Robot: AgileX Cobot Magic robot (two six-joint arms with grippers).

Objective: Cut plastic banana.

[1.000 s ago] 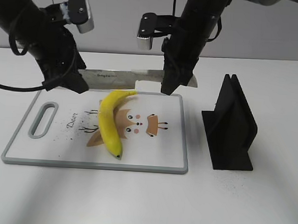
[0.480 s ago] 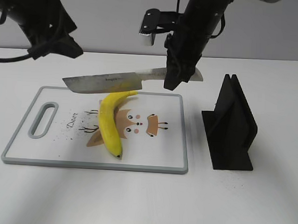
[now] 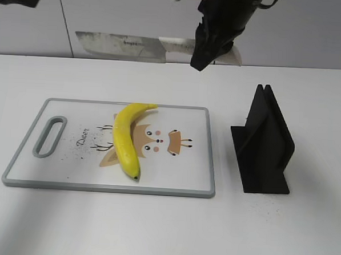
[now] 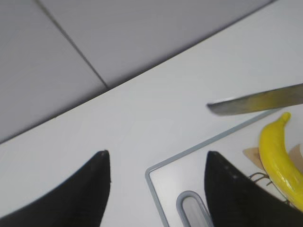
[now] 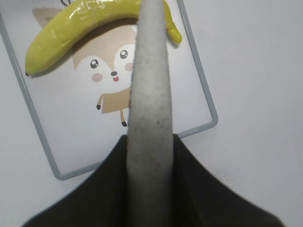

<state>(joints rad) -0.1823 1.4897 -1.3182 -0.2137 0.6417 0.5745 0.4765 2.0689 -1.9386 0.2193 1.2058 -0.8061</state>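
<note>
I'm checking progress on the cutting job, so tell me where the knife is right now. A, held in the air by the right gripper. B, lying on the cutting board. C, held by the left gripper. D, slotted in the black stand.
A: the right gripper holds the knife above the table.

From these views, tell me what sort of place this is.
Probably a lab tabletop staged as a kitchen: a plain white table against grey wall panels, a deer-print cutting board with a plastic banana, and a black knife stand.
</note>
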